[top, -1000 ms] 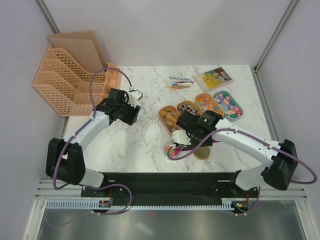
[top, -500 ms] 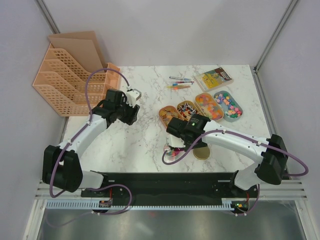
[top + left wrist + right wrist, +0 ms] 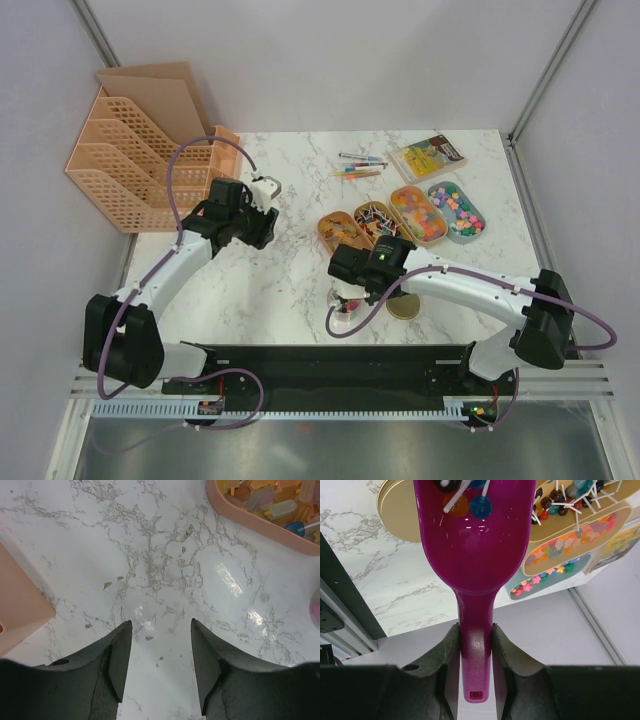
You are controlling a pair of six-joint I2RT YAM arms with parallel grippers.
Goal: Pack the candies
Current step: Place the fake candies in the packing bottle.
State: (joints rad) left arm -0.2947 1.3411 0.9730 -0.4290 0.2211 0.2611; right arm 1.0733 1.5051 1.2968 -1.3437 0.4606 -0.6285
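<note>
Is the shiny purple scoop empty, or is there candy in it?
Not empty. The purple plastic scoop carries a few round lollipop candies with white sticks, blue, orange and dark, at its far end.

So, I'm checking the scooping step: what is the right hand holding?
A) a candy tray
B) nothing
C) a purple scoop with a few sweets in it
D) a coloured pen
C: the right hand grips the purple scoop by its handle, a few candies in its bowl.
</note>
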